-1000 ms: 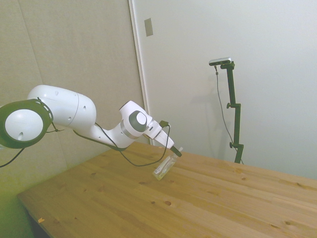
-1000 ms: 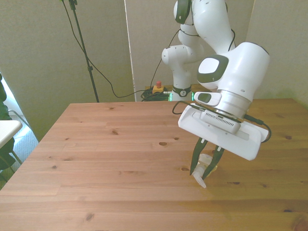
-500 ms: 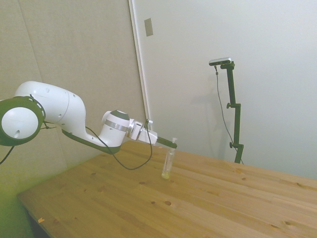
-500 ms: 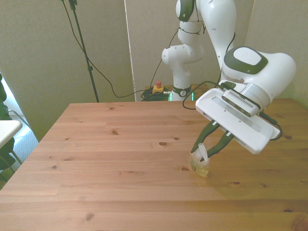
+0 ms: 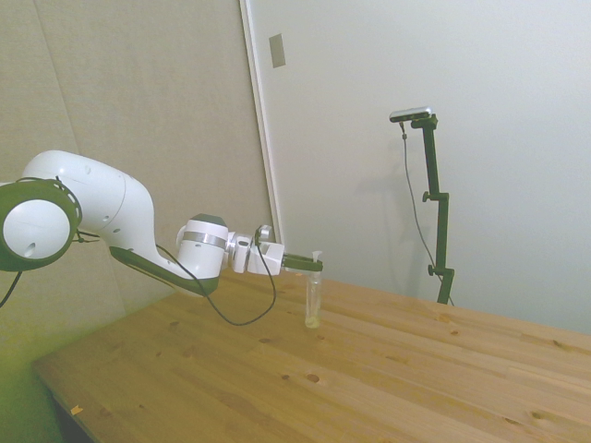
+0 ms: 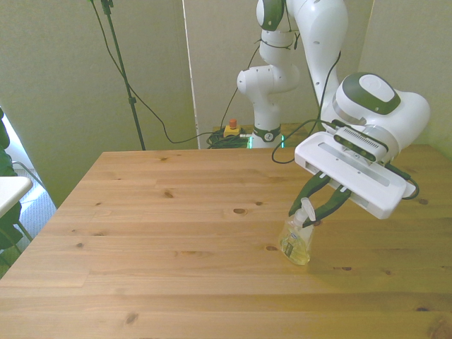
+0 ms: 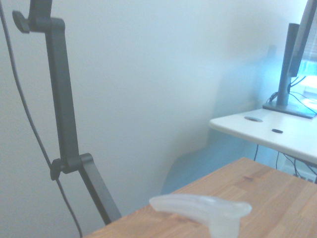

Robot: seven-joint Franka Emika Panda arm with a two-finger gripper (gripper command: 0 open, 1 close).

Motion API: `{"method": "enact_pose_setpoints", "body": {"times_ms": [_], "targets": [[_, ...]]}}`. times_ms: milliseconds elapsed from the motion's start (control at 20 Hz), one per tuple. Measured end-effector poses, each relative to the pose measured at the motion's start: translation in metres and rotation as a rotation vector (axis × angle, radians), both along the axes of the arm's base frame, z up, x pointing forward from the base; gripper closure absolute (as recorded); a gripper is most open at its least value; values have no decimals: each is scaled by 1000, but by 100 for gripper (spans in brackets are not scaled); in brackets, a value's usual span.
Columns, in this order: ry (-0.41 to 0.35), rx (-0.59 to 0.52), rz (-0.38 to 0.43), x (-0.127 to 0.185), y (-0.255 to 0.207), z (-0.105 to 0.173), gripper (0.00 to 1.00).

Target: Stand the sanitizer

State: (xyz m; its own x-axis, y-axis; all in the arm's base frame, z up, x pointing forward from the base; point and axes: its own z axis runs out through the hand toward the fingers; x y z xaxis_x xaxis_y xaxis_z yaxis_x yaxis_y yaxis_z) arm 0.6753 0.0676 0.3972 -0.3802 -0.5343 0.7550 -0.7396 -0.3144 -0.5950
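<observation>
Since half a second ago the arm has levelled out and the sanitizer (image 5: 313, 302) has gone from a slight lean to upright, its base on the wooden table (image 5: 388, 388).

From the side, the gripper (image 5: 313, 263) reaches in level and is closed on the bottle's top, at the pump; the clear body hangs straight below it with yellowish liquid at the bottom, on the table's far part.

From the front, the sanitizer (image 6: 296, 241) stands toward the front view's right, near a dark knot in the table (image 6: 141, 240). The gripper (image 6: 311, 211) comes down at a slant from the front view's right, its dark fingers (image 6: 299, 201) pinching the white pump.

Close up from the wrist, a blurred white shape, probably the pump head (image 7: 202, 208), shows against the table edge.
</observation>
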Motion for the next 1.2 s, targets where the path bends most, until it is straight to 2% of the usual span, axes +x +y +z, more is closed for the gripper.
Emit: {"method": "enact_pose_setpoints", "body": {"times_ms": [150, 750, 800, 1200], "targets": [[-18, -23, 19, 3, 0, 9, 100], [13, -36, 18, 12, -5, -18, 100], [13, -37, 21, 13, -5, -19, 0], [11, -29, 44, 12, 9, -18, 0]]}}
